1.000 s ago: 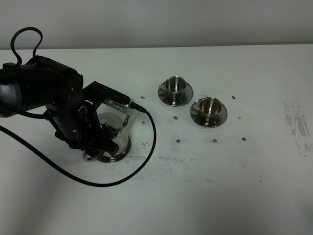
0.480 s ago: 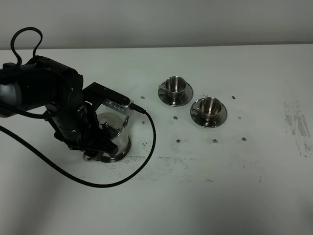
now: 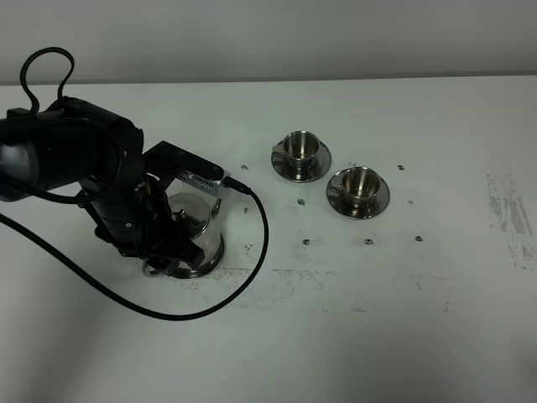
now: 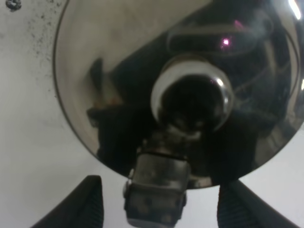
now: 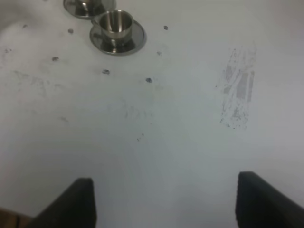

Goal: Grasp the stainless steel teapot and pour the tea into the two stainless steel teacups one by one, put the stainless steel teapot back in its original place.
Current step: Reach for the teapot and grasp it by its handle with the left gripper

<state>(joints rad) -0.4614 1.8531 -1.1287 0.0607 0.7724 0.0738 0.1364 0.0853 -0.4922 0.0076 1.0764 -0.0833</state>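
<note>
White, scuffed tabletop (image 3: pixel 352 336) filled the high view. The stainless steel teapot (image 3: pixel 200 232) stood at its left side beneath the left gripper (image 4: pixel 164 209), whose jaws were parted on either side of the loop handle (image 4: pixel 156 190) without touching it. The rear teacup (image 3: pixel 300 149) and front teacup (image 3: pixel 359 185) sat on saucers near mid-table, well apart from the pot. The right gripper (image 5: pixel 173 204) hung wide open, holding nothing.
</note>
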